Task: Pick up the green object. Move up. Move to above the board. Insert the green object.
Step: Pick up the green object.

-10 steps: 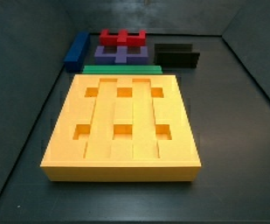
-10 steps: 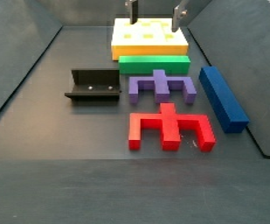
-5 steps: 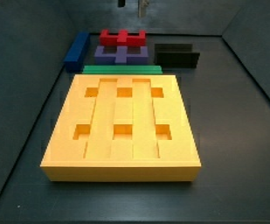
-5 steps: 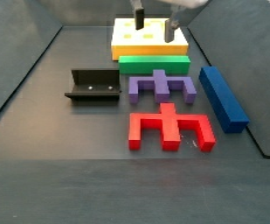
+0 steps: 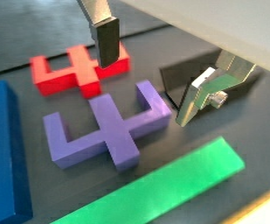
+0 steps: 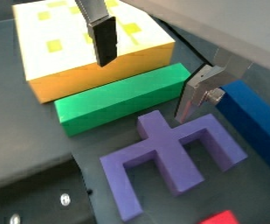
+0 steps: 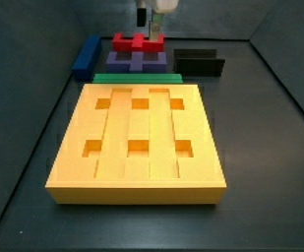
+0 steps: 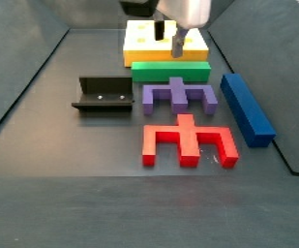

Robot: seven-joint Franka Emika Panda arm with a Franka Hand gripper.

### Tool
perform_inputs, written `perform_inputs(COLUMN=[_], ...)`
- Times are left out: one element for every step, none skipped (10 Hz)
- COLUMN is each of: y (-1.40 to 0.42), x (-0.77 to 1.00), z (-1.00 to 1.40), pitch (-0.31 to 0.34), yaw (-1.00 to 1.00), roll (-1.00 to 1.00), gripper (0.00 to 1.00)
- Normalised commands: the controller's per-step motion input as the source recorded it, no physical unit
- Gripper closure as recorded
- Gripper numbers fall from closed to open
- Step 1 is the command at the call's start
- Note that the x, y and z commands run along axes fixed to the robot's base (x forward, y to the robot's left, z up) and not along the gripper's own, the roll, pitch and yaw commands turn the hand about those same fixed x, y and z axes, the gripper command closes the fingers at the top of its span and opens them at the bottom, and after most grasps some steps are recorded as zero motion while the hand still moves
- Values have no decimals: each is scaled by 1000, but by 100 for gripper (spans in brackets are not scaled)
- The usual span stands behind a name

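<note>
- Dark grey floor (image 8: 61, 184) with raised walls holds every piece.
- Left to right in a side view: fixture (image 8: 102, 95), red piece (image 8: 186, 141) in front of purple piece (image 8: 179, 94), blue bar (image 8: 248, 107).
- Green object (image 8: 170, 71) lies flat, near the board (image 8: 138, 41).
- Gripper (image 6: 148, 63) hovers over the green object and purple piece, fingers spread wide, empty.

Green bar (image 8: 170, 71), yellow-orange board (image 7: 137, 144), purple piece (image 8: 179, 94), red piece (image 8: 188, 139), blue bar (image 8: 246, 108), dark fixture (image 8: 103, 95), and a silver gripper (image 6: 148, 68) with dark pads.
</note>
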Motion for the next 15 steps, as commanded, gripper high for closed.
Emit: perform_inputs(y=[-271,-277,-366,-489,-546,-474,-171,-114,-91,-11,0,0,100,31,11], x=[0,0,0,0,-123,-377,-371,-363,-360,-409,-489,-489,-400,-220,-80], z=[-234,-229,-166,-197,-226,-166,-269,-317,-274,-254,-260,-246,-183,-211,-251], pitch=[-26,-20,0,9,16,23,0,0,0,0,-27,-26,-11,-13,-3], yaw=[-874,-874,-831,-709,-554,-471,-60,0,0,0,0,0,0,0,46], roll=[-30,-27,0,-6,0,60,93,104,91,29,0,0,0,0,0], gripper=[0,0,0,0,0,0,0,0,0,0,0,0,0,0,0])
